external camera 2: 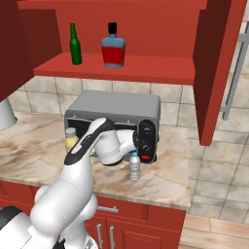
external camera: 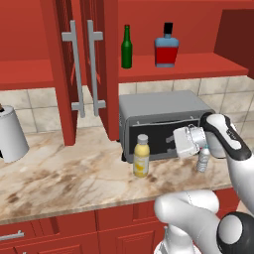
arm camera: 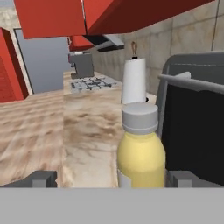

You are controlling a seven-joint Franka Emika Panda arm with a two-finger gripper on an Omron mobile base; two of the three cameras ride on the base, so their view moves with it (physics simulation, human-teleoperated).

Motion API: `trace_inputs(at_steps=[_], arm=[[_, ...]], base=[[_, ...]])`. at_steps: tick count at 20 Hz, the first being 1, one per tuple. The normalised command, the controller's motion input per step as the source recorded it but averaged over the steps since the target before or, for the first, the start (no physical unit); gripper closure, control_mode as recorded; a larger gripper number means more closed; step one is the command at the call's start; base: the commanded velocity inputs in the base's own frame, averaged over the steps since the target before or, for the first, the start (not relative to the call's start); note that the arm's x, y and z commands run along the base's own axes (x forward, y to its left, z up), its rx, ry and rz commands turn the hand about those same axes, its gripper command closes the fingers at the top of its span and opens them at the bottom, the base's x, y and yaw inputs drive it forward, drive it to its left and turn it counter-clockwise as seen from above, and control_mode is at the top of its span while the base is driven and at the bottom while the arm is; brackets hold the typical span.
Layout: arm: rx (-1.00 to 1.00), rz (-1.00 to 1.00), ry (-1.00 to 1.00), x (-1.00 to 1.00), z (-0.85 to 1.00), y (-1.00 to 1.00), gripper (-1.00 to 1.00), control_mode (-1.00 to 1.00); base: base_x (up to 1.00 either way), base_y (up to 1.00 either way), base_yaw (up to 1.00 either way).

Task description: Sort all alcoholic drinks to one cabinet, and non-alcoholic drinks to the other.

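The pale-yellow juice bottle (external camera: 141, 156) (arm camera: 140, 153) stands upright on the counter in front of the toaster oven. My gripper (external camera: 176, 145) (arm camera: 113, 178) is level with it and just to its right, open, with one fingertip (arm camera: 43, 177) showing on each side of the bottle and neither touching it. The clear water bottle (external camera: 202, 159) (external camera 2: 134, 166) stands beside my forearm. The dark-green bottle (external camera: 127, 47) (external camera 2: 75, 44) and the squat red-and-blue bottle (external camera: 166, 45) (external camera 2: 113, 46) stand on the red shelf (external camera: 198, 69) of the open wall cabinet. Two red doors with silver handles (external camera: 84, 69) hang open to its left.
A grey toaster oven (external camera: 161, 111) (external camera 2: 114, 107) sits against the tiled wall behind both counter bottles. A white paper towel roll (external camera: 10, 134) (arm camera: 133, 81) stands far left. An open red door (external camera 2: 216, 73) juts out at the right. The counter's front edge (external camera: 74, 206) is near.
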Motion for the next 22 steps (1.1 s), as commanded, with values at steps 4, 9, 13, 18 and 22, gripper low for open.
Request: trace_inputs(at_steps=[4, 9, 13, 18, 22], arm=[[-0.01, 0.00, 0.00, 0.19, -0.08, 0.05, -1.00, -1.00], [-0.02, -0.04, 0.00, 0.19, -0.08, 0.15, -1.00, -1.00], [-0.03, -0.08, 0.01, 0.15, -0.14, 0.10, -1.00, -1.00], [-0.01, -0.08, 0.00, 0.08, -0.13, 0.06, -1.00, -1.00], [0.00, -0.03, 0.00, 0.00, -0.03, 0.10, -1.00, -1.00]], base=[[0.00, 0.00, 0.00], [0.00, 0.00, 0.00], [0.00, 0.00, 0.00], [0.00, 0.00, 0.00], [0.00, 0.00, 0.00]])
